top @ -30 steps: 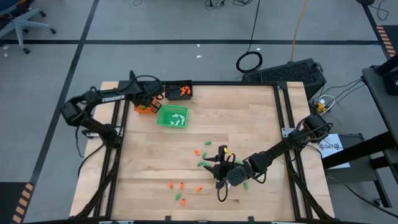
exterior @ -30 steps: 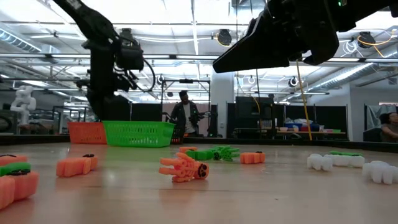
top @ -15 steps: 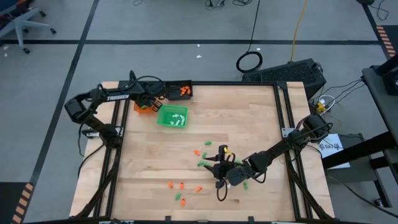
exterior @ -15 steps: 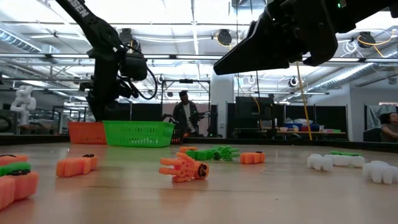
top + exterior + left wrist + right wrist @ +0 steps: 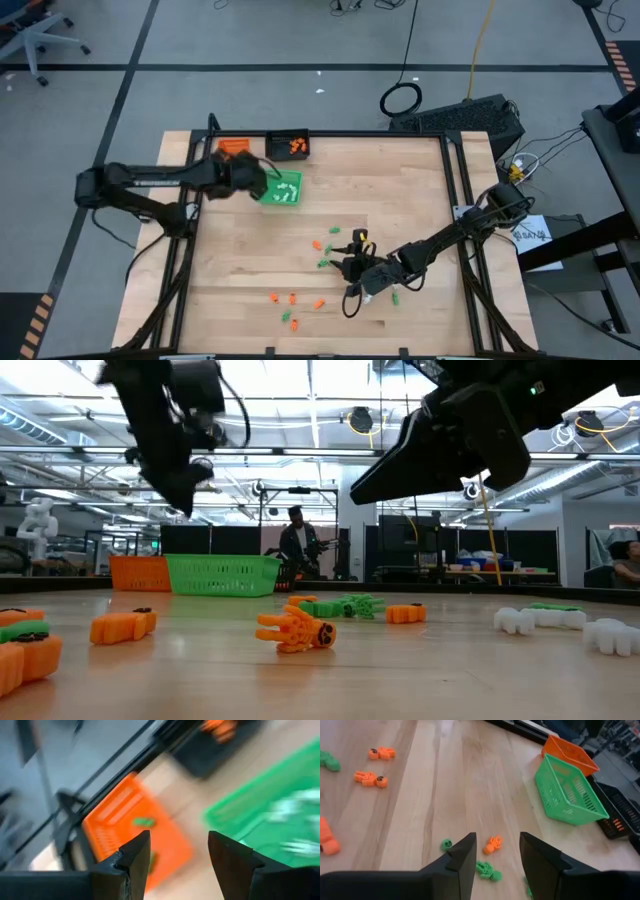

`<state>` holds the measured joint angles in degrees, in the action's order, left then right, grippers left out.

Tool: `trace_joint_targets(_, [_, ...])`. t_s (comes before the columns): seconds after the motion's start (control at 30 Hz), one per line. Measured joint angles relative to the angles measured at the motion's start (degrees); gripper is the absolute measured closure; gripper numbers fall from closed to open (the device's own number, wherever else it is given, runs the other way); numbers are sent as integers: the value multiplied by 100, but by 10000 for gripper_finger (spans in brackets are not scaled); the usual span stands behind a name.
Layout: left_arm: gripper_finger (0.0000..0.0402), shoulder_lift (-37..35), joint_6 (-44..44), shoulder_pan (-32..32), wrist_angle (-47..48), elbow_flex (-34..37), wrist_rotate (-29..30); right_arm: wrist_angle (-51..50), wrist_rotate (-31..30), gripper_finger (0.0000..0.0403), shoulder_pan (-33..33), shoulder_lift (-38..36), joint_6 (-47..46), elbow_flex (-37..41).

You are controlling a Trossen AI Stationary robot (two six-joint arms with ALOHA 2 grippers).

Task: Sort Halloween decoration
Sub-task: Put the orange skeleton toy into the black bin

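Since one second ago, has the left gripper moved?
Yes. In the high view the left gripper has moved from over the orange tray toward the table's middle, now at the green tray.

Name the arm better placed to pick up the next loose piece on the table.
Right. The right gripper hangs open directly over the scattered pieces, while the left gripper, also open, is far off beside the green tray.
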<state>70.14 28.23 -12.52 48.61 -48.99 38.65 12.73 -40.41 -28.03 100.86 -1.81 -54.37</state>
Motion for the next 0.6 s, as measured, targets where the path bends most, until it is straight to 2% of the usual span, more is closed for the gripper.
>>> trace_joint_targets(0.13, [209,-142,121,953,-523,0,86,-140,396,266,70,-11,-157,0])
trace_joint_targets(0.3, [209,174,-81,1874,-1036,0,110,-248,993,266,123,-11,-547,-2])
trace_joint_targets(0.47, [209,653,-677,2514,-1919,0,134,-245,1210,266,149,-11,-1035,-2])
trace_joint_targets(0.6, [209,1050,-1200,2851,-2725,0,134,-271,1215,266,401,-2,-1816,-2])
